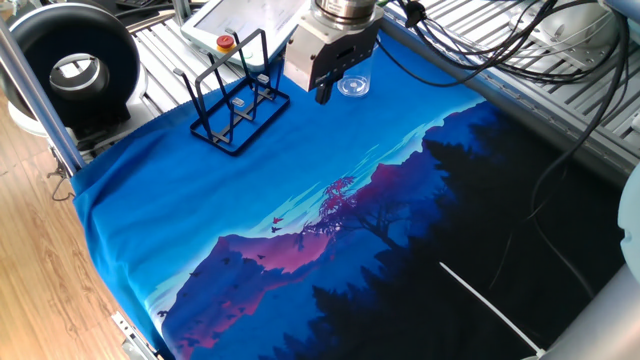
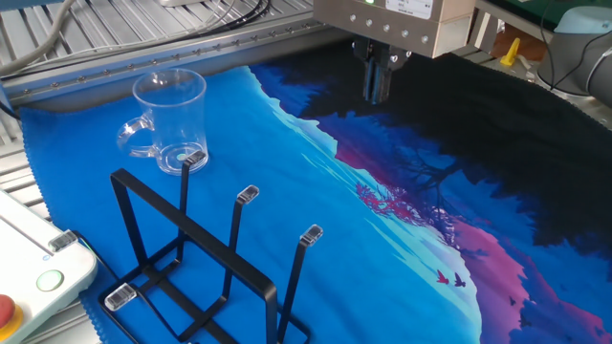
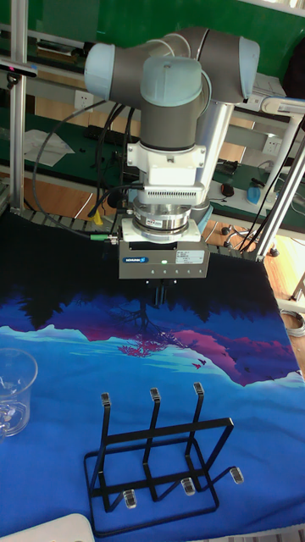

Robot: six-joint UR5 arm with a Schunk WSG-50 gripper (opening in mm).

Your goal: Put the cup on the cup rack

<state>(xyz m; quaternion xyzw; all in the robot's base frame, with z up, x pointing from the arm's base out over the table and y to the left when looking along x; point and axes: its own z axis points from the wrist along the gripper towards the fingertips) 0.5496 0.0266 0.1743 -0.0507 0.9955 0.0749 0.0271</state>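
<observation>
Your table is covered with a blue cloth (image 3: 246, 398) printed with a mountain and forest scene, with slatted aluminium rails behind it and a green wall at the back of the tall fixed view. Nearest you in that view stands the cup rack (image 3: 157, 457), a black wire frame with upright prongs tipped in clear caps, sitting on the cloth at 6 o'clock. At about 9 o'clock from the rack, near the cloth's edge, you have the cup (image 2: 170, 119), clear, upright, with a handle showing on its side; it stands apart from the rack and touches nothing else. Farther back, at 12 o'clock from the rack, the gripper (image 2: 376, 78) hangs from the arm above the dark part of the cloth, pointing straight down, its fingers drawn together with no gap you can see and nothing between them. It is well apart from both the cup and the rack.
</observation>
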